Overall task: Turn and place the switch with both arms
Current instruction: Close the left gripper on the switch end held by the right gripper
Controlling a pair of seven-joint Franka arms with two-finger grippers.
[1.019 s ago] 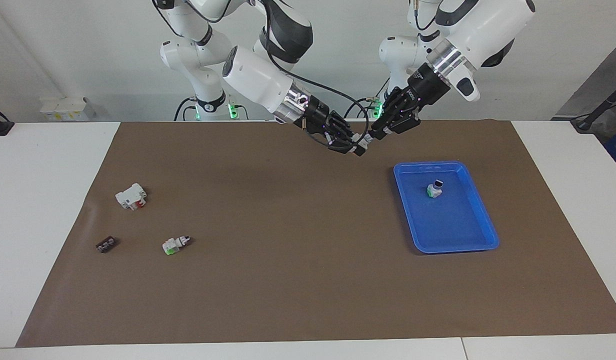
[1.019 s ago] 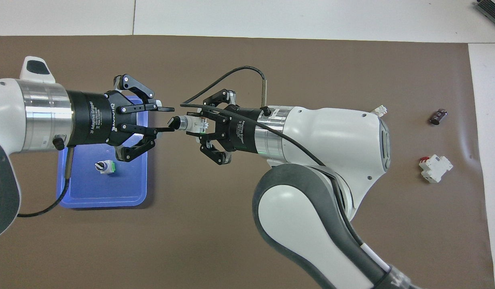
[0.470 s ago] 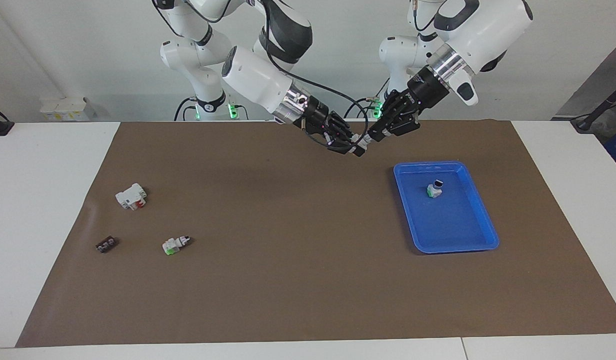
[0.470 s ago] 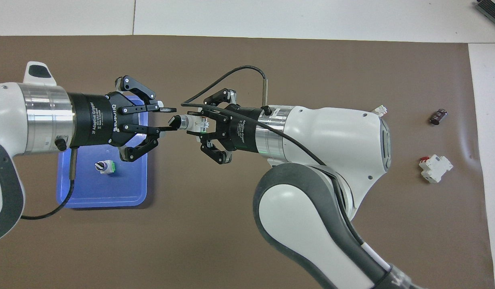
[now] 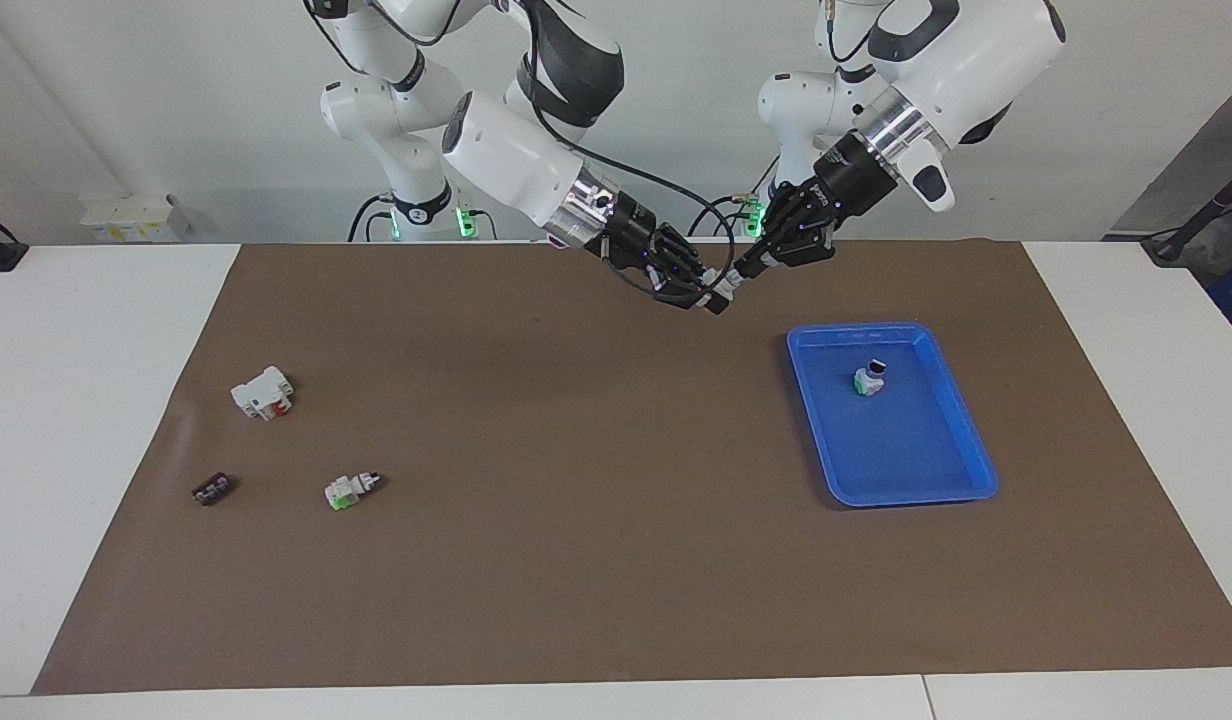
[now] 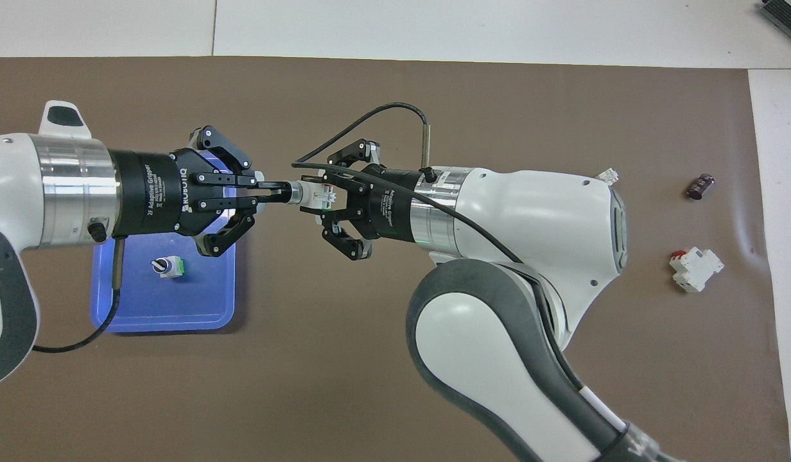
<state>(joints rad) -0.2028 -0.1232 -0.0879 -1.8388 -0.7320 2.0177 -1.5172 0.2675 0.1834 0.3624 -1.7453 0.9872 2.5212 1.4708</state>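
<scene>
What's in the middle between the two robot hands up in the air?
The switch. In the overhead view the right gripper holds its white body, and the left gripper has shut on its black knob end.

— How many switches do we see?
— We count three: one (image 6: pixel 311 195) held in the air, one (image 5: pixel 868 378) in the single blue tray (image 5: pixel 961 440), one (image 5: pixel 350 489) on the mat.
— Other pieces?
— One white block (image 5: pixel 262 393), one small dark part (image 5: pixel 211 489).
</scene>
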